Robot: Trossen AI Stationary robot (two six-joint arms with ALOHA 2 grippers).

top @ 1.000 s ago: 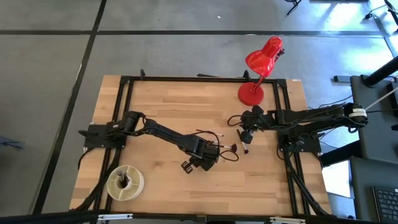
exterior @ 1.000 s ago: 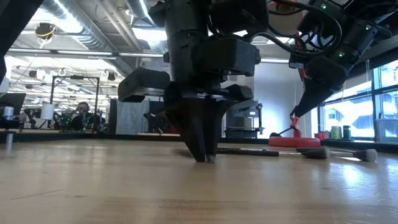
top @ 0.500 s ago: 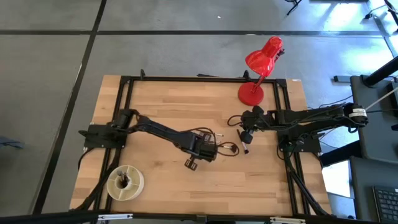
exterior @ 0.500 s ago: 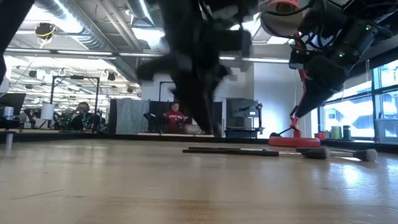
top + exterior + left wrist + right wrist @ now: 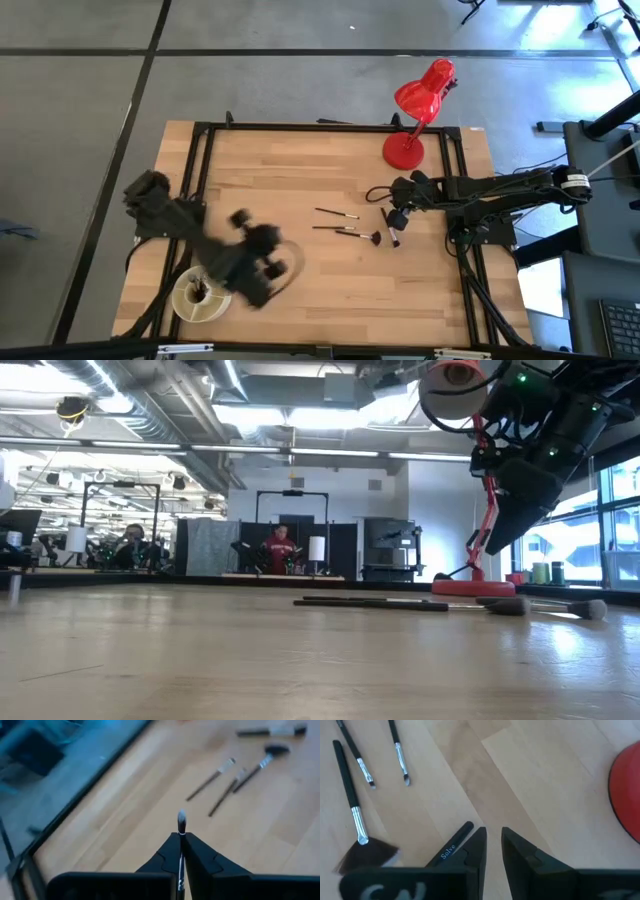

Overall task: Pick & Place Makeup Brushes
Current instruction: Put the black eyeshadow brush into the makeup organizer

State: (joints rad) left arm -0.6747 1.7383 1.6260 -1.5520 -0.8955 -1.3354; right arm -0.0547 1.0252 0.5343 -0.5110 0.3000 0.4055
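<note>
Four makeup brushes lie loose on the wooden table [image 5: 330, 160], right of centre. Two thin ones sit nearly parallel, the upper thin brush [image 5: 337, 213] and the lower thin brush [image 5: 331, 229]. Just right of the lower one lies the fan brush [image 5: 364, 236], its dark bristles spread. Right again, a thicker dark-handled brush [image 5: 389, 228] lies almost at a right angle to them, directly under the right arm's wrist.

A fifth brush [image 5: 181, 827] is off the table. The left gripper [image 5: 180, 840] has its jaws pressed together on the thin handle, and the pale bristle tip pokes out past the fingertips. In the high view the left gripper [image 5: 262, 272] is blurred, at the front left of the table, just beside a round pale holder [image 5: 200, 293] with dark stems standing in it.

Right gripper [image 5: 492, 842]: jaws slightly apart, nothing between them, low over bare wood. It sits beside the dark-handled brush, whose lettered handle end shows next to one finger. In the high view the right gripper [image 5: 400, 214] is just right of the loose brushes.

Red desk lamp [image 5: 420, 110] stands at the back right, its base on the table. Low view: people [image 5: 278, 548] at benches in the room beyond.
</note>
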